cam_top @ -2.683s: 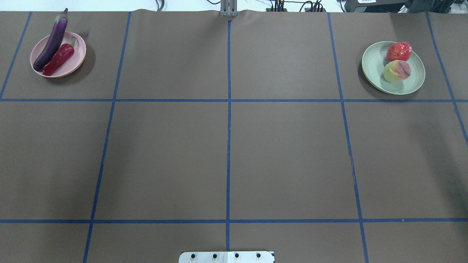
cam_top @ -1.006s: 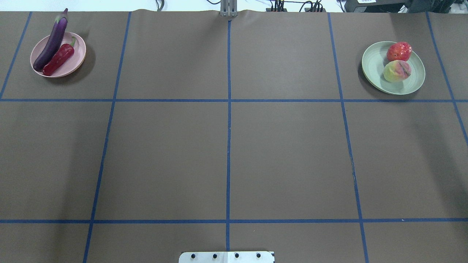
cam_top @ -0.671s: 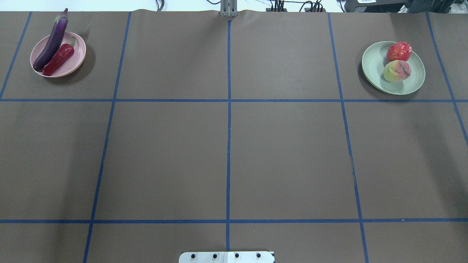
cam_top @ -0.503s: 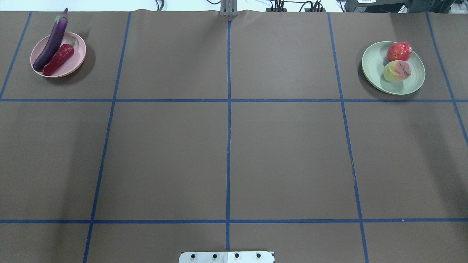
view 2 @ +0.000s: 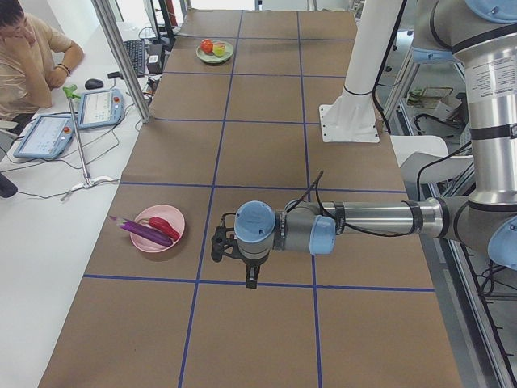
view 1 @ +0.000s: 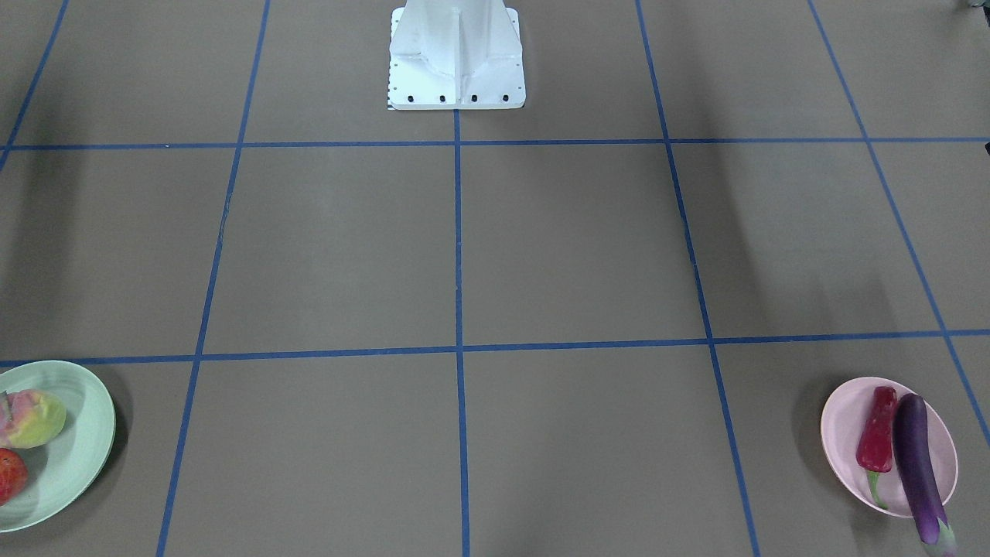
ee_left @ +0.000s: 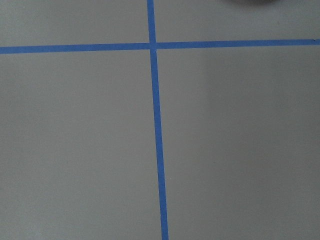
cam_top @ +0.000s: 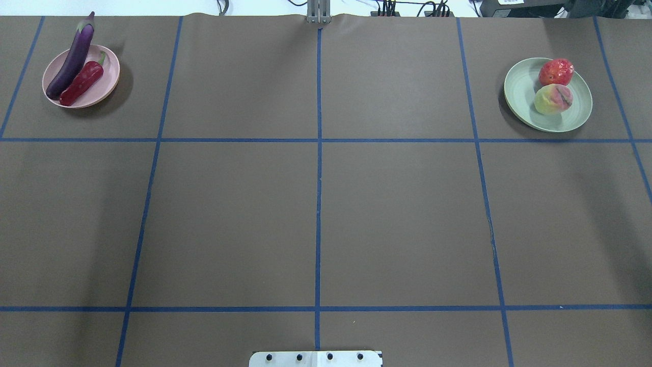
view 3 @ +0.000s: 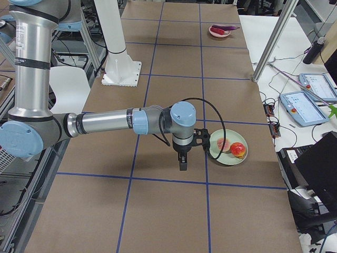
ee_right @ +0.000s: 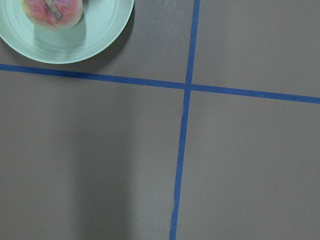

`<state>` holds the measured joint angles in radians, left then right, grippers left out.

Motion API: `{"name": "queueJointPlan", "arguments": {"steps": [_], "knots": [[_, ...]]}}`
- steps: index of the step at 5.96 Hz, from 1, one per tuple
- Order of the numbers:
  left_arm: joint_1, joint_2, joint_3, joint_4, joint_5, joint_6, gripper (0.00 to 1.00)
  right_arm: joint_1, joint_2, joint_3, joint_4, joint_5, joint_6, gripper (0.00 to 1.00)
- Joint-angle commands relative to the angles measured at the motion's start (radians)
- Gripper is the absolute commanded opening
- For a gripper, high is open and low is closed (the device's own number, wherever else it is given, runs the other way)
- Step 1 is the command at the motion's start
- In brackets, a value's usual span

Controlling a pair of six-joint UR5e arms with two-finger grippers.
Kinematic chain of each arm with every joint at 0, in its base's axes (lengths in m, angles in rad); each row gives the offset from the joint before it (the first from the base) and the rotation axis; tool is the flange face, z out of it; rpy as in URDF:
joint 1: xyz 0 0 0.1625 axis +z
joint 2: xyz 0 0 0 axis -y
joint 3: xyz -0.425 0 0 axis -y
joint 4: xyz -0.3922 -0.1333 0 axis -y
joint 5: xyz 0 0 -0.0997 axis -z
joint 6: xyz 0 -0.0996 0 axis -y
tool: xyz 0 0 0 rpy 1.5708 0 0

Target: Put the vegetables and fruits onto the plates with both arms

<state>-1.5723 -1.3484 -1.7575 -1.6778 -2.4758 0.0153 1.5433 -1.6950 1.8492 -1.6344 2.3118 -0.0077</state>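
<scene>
Eggplant [cam_top: 71,58], chili [cam_top: 81,82] are lying on pink plate [cam_top: 108,71]; peach [cam_top: 552,99], bumpy red fruit [cam_top: 556,71] are sitting on mint-green plate [cam_top: 519,92]. Left gripper [view 2: 252,280], right gripper [view 3: 182,164] are hanging above table [cam_top: 407,214]; open or closed, cannot tell.

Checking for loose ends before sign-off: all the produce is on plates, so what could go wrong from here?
1. The eggplant overhangs the rim of the pink plate at its stem end; a bump could roll it off.
2. The red fruit sits at the edge of the green plate beside the peach and might roll out.
3. The right gripper hangs close to that plate; a move down and sideways could knock it.
</scene>
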Motion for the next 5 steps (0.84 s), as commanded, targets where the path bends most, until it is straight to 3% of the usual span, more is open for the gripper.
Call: {"name": "queueJointPlan", "arguments": {"steps": [1,5], "knots": [[0.0,0.0,0.0,0.0,0.0,0.0,1.0,-0.002,0.0,-0.001,-0.001,-0.002,0.002,1.0],[0.002,-0.001,-0.002,0.0,0.0,0.0,1.0,-0.031,0.002,0.001,0.007,-0.005,0.055,1.0]]}}
